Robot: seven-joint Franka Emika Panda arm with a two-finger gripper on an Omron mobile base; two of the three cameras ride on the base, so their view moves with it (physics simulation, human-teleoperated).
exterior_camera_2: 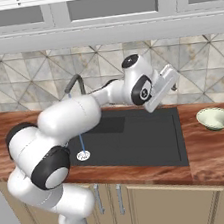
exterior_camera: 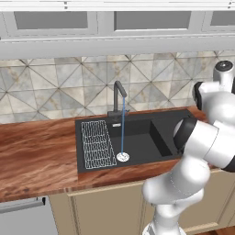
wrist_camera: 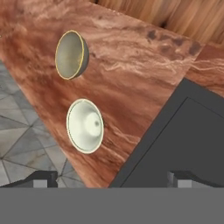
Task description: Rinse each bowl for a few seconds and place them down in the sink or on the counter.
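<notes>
Spread wide, hand hovers over pale bowl and olive bowl on the surface, probably lining up a grab; faucet runs for rinsing.

A: Where is the arm?
B: It reaches over the black sink. Water runs from the faucet to the drain.
A: And the bowl?
B: A pale bowl stands on the worktop, right of the sink.
</notes>
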